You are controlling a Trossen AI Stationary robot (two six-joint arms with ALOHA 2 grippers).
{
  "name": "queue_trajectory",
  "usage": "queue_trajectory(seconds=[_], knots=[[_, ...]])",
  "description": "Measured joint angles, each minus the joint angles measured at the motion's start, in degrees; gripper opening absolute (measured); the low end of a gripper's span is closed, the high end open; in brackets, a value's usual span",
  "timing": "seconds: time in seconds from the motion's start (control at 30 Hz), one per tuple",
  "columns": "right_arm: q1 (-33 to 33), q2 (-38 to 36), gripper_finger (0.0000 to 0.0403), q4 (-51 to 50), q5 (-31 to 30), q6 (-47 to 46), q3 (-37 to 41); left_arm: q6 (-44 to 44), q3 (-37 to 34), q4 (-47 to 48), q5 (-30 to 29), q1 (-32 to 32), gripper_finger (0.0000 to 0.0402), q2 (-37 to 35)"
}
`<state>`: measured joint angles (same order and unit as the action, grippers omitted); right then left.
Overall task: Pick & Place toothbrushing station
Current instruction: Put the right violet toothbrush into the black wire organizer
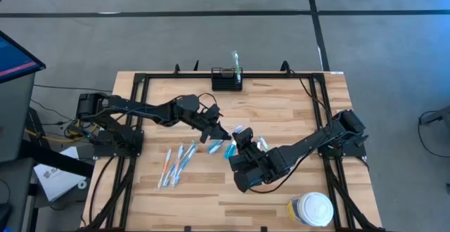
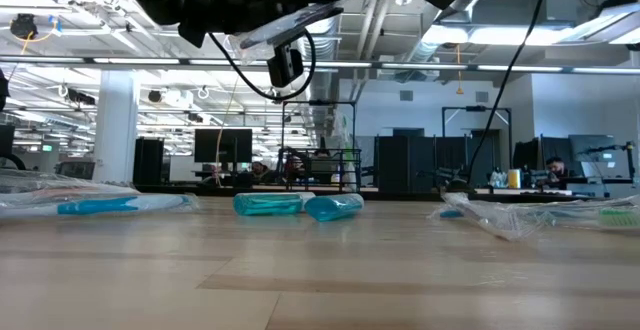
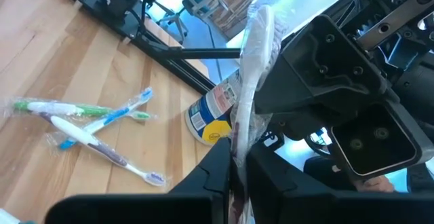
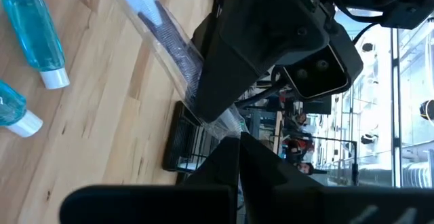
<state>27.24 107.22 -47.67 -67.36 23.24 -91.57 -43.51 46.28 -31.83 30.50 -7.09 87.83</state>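
The toothbrushing station (image 1: pixel 227 79) sits at the far edge of the table (image 1: pixel 281 109), centred, a small black open-topped holder with one brush standing up in it, well apart from both arms. Out over the middle of the table, the left hand (image 1: pixel 219 131) and the right hand (image 1: pixel 242 139) meet, raised clear of the wood. Between them is a wrapped toothbrush (image 3: pixel 252 68): the left hand's fingers are pinched tight on its lower end, and the right hand's fingers are closed on the same plastic sleeve. Below them lie two small blue bottles (image 2: pixel 300 206) with white caps, side by side. Toward the left arm's side, a loose cluster of wrapped toothbrushes (image 1: pixel 177 164) is spread on the table. Near the front right corner stands a round white-lidded jar (image 1: pixel 311 209) with a yellow label.
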Motion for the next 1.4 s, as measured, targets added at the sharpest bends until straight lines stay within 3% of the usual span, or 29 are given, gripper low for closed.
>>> queue_trajectory(seconds=[0.27, 0.63, 0.87, 1.1, 1.4], knots=[[0.8, -0.06, 0.0004, -1.93, 0.04, -1.24, 0.0, 1.14, 0.0, -0.09, -0.71, -0.03, 0.0018, 0.0], [2.83, -2.24, 0.0085, -6.75, 0.4, -7.55, 0.11, 1.76, 0.0, -0.19, -3.22, -0.97, 0.0016, 0.0], [4.83, -4.23, 0.0101, -8.18, 0.25, -13.05, -0.01, 3.91, 0.0, -0.18, -5.87, -2.01, 0.0016, 0.0], [5.38, -4.61, 0.0102, -13.8, 0.49, -23.24, 0.02, 7.25, 0.0, -0.4, -10.32, -2.01, 0.0016, 0.0], [5.31, -4.59, 0.0102, -26.25, 3.05, -43.95, 0.02, 11.38, 0.0, -0.72, -15.03, -2.01, 0.0016, -0.02]])
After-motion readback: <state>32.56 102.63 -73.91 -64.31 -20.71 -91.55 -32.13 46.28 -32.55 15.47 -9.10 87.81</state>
